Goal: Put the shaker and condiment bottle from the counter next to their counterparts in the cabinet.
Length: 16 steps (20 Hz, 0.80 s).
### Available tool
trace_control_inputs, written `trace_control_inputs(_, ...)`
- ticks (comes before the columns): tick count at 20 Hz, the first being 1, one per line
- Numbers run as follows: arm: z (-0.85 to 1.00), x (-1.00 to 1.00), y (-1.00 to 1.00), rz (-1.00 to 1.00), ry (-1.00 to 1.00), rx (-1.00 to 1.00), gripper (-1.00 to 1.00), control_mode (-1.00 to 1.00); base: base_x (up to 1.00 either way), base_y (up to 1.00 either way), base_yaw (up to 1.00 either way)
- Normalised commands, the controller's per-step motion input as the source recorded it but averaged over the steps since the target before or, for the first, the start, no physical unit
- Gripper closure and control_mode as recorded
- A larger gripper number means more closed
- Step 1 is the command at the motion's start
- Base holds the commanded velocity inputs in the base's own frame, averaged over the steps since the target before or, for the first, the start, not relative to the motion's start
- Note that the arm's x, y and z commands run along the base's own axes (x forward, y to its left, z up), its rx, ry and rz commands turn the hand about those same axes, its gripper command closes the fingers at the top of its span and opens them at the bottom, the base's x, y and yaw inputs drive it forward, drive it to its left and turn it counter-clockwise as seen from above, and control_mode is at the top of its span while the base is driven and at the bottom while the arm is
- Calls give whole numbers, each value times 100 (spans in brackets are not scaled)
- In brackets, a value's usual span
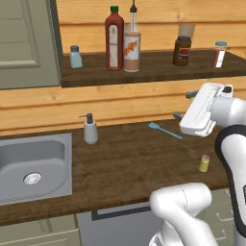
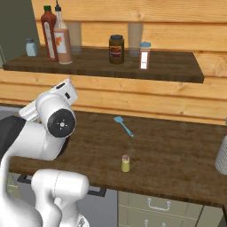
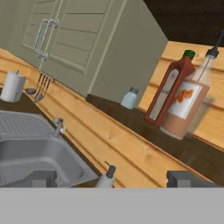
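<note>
Condiment bottle (image 1: pixel 132 45) stood on cabinet (image 1: pixel 158 67) shelf, touching dark red bottle (image 1: pixel 114 41); pale blue shaker (image 1: pixel 75 57) further left by door. Dark jar (image 1: pixel 182 51) and blue-capped red-and-white shaker (image 1: pixel 219 54) right on same shelf. Yellow-green shaker (image 1: pixel 204 163) upright on tabletop (image 1: pixel 129 163), near blue spatula (image 1: pixel 164 129). Soap dispenser (image 1: pixel 90 129) beside sink (image 1: pixel 33 168). End effector (image 3: pixel 109 178) spread wide, holding nothing.
</note>
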Motion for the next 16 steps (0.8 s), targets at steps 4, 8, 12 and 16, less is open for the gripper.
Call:
trace_control_inputs(4,-45,-59,-11,-17,11,-4,-100,-100,0,0,0)
trace_control_inputs(8,-37,-47,-9,-20,17,0,-100,-100,0,0,0)
trace_control_inputs(12,-35,-38,-12,-21,23,0,-100,-100,0,0,0)
trace_control_inputs(16,-36,-34,-18,-25,23,0,-100,-100,0,0,0)
